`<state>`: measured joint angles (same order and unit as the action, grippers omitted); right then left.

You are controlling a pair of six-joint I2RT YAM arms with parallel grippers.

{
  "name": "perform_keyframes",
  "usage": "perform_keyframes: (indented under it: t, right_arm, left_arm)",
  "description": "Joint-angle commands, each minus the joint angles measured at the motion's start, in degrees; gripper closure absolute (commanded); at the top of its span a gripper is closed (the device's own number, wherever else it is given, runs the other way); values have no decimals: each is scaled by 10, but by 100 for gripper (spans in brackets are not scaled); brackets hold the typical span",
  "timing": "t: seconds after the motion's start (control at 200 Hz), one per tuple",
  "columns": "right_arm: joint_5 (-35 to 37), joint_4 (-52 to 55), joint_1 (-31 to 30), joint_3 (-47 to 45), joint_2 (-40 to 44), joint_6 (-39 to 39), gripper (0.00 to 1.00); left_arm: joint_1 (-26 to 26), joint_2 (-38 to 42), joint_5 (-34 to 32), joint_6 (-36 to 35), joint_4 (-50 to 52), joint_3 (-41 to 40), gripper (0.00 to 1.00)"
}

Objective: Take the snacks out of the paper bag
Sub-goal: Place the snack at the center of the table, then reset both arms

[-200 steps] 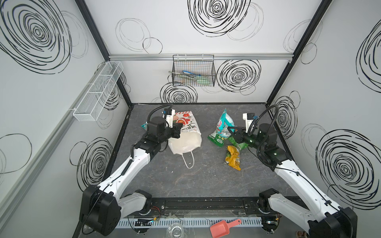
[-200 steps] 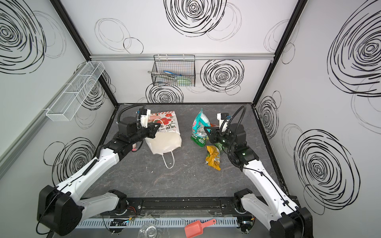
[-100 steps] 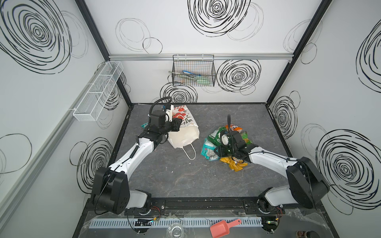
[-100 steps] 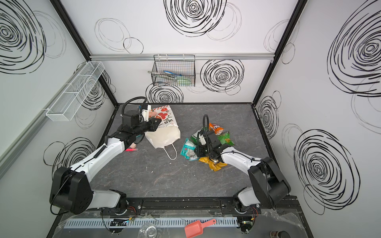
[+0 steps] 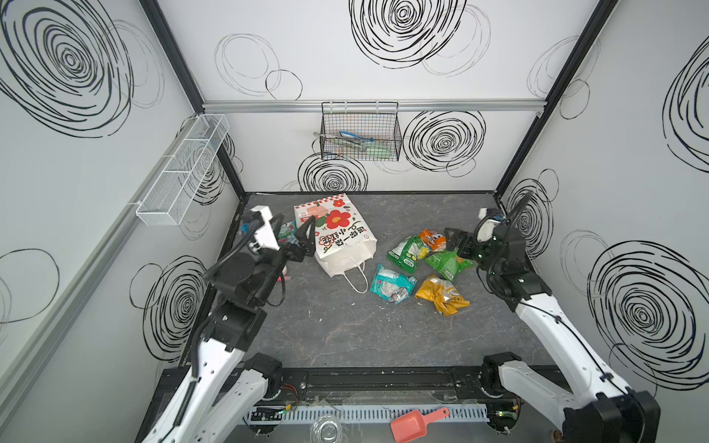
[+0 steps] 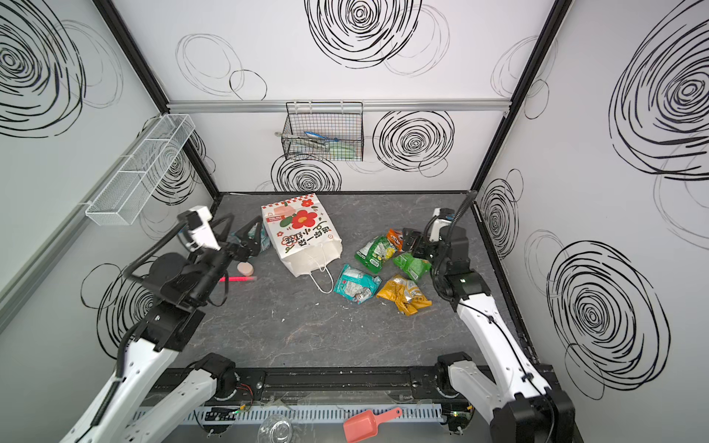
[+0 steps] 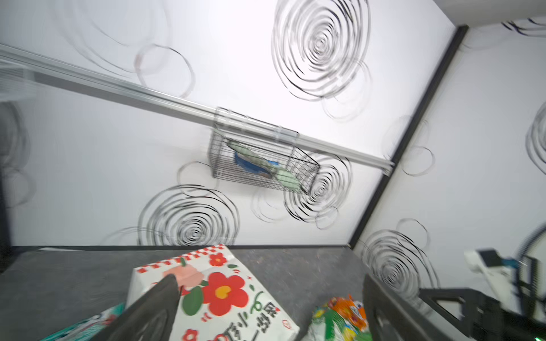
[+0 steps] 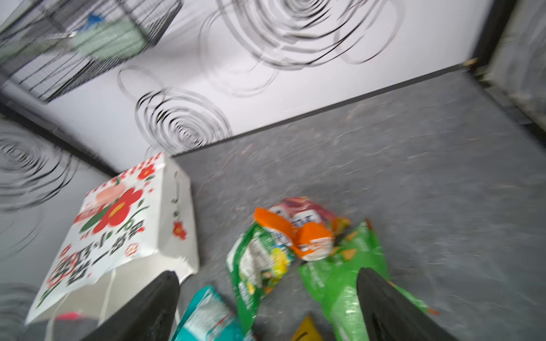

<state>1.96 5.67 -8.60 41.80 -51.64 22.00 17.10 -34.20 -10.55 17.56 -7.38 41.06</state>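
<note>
- The paper bag [image 5: 337, 239] lies on its side toward the back left of the table [image 5: 345, 337]. Its mouth and one cord handle [image 5: 360, 291] face the front. No view shows its whole interior.
- The snacks: five lie clustered to the bag's right, clear of it — teal packet [image 5: 392, 284], yellow packet [image 5: 441, 294], printed green packet [image 5: 407, 251], plain green packet [image 5: 447, 264] and orange packet [image 5: 432, 238]. A second teal packet [image 5: 287, 232] lies just beside the bag's left side.
- Judgement: six packets are out, so the task looks near done, pending a check inside the bag.
- Left gripper [image 7: 269, 279]: jaws spread wide, nothing between them, close to the bag's left side and the second teal packet.
- Right gripper [image 8: 266, 273]: jaws likewise spread and empty, just beside the orange and plain green packets.
- A pink disc [image 6: 245, 268] lies on the table near the left arm.
- Risks: a sideways sweep of the left jaws could shove the bag over the packet beside it. The cord handle could snag a finger. A packet hidden in the bag could be missed. Crinkly foil could catch on the right jaws — dragging the cluster.
</note>
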Motion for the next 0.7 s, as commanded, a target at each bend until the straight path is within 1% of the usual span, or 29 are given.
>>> perform_keyframes:
  t: [0.0,0.05,0.075,0.14,0.19,0.235,0.305,0.355,0.415,0.435,0.48,0.525,0.55,0.56,0.585,0.61,0.63,0.645,0.675,0.695]
  right_arm:
    - [154,-12,44,-76,29,22,3]
    - [209,-34,59,-115,38,38,2]
    - [218,-52,64,-136,43,37,3]
    - [245,-133,65,-205,47,-11,3]
    - [256,-205,72,-257,45,-18,3]
    - [243,-265,79,-294,37,-26,3]
    - [256,-388,81,-346,-9,-33,3]
    - [240,-451,86,-349,-63,-47,3]
    - [223,-399,85,-281,-125,-35,3]
    - [218,-403,86,-266,-148,-46,3]
    - [206,-453,87,-256,-192,-64,3]
    - [205,-466,86,-242,-215,-54,3]
    - [192,-519,85,-255,-225,-67,3]
    - [177,-542,86,-260,-229,-94,3]
    - [165,-577,83,-265,-236,-121,3]
    - [174,-591,80,-269,-243,-114,3]
    - [168,-621,83,-281,-254,-114,3]
    - [159,-660,87,-292,-264,-123,3]
    - [125,-724,95,-312,-278,-145,3]
    - [107,-730,100,-311,-281,-148,3]
  left_arm:
    - [-24,26,-264,-19,-14,-116,4]
    - [-46,33,-307,-40,-71,-182,4]
    - [-58,33,-325,-26,-96,-212,4]
    - [-84,27,-315,-6,-176,-267,4]
    - [-89,8,-332,-6,-237,-301,4]
    - [-89,-16,-352,-31,-302,-329,4]
    - [-89,-59,-349,-95,-411,-374,1]
    - [-94,-94,-322,-123,-484,-398,1]
    - [-114,-152,-262,-135,-568,-422,0]
    - [-124,-175,-237,-134,-599,-428,0]
    - [-146,-233,-180,-121,-666,-438,0]
    - [-161,-299,-128,-119,-737,-438,0]
    - [-163,-333,-114,-133,-772,-432,0]
    - [-162,-347,-115,-140,-781,-428,1]
    - [-154,-358,-122,-153,-770,-415,3]
    - [-147,-344,-114,-164,-704,-397,3]
    - [-146,-325,-96,-174,-649,-384,2]
    - [-147,-321,-81,-176,-626,-375,2]
    - [-151,-331,-64,-186,-646,-375,1]
    - [-151,-345,-62,-193,-681,-383,2]
